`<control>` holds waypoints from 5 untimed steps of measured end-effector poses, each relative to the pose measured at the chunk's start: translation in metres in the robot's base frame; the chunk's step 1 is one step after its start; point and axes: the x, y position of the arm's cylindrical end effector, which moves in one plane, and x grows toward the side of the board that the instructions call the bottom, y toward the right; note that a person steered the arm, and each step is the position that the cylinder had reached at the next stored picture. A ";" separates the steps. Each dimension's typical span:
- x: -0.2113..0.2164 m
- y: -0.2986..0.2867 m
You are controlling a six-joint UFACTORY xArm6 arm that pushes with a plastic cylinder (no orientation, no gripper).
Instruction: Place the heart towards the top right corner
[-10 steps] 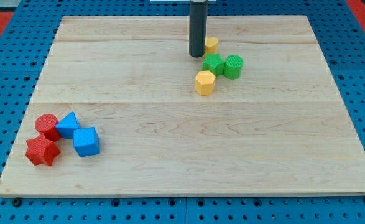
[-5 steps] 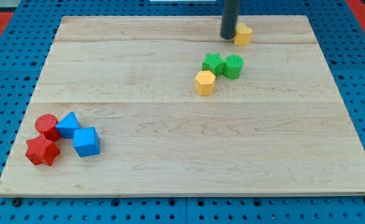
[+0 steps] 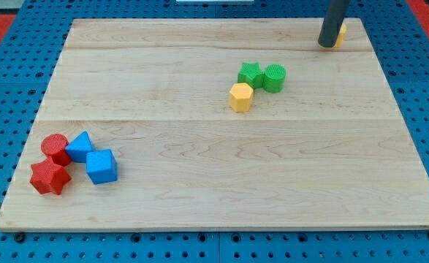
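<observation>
Change since earlier frames: my tip (image 3: 327, 45) and the yellow heart (image 3: 340, 33) are travelling from the board's upper middle toward its 1 o'clock corner; all other blocks are staying put.
Tip position: my tip is resting against the heart's 8 o'clock side, touching it as far as can be judged, and is standing well apart from every other block.
Reason for placement: pressing from that side is driving the heart up and to the view's right, which is the direction the task names.
Tool state: the arm is carrying a plain rod with nothing to open or close; it is holding nothing and is only pushing.
Heart location: it is sitting near the top right corner of the wooden board (image 3: 214, 190).
Heart appearance: only a sliver of yellow is showing behind the rod; its shape is not readable here.
Progress, as judged: the placement is looking nearly complete.
Bystanders: the green star (image 3: 250, 74), green cylinder (image 3: 275, 77) and yellow hexagon (image 3: 240, 96) are clustering near centre, towards 1 o'clock.
</observation>
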 end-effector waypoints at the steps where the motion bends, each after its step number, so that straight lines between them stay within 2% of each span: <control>1: 0.000 0.010; 2: 0.000 0.027; 5: -0.006 0.033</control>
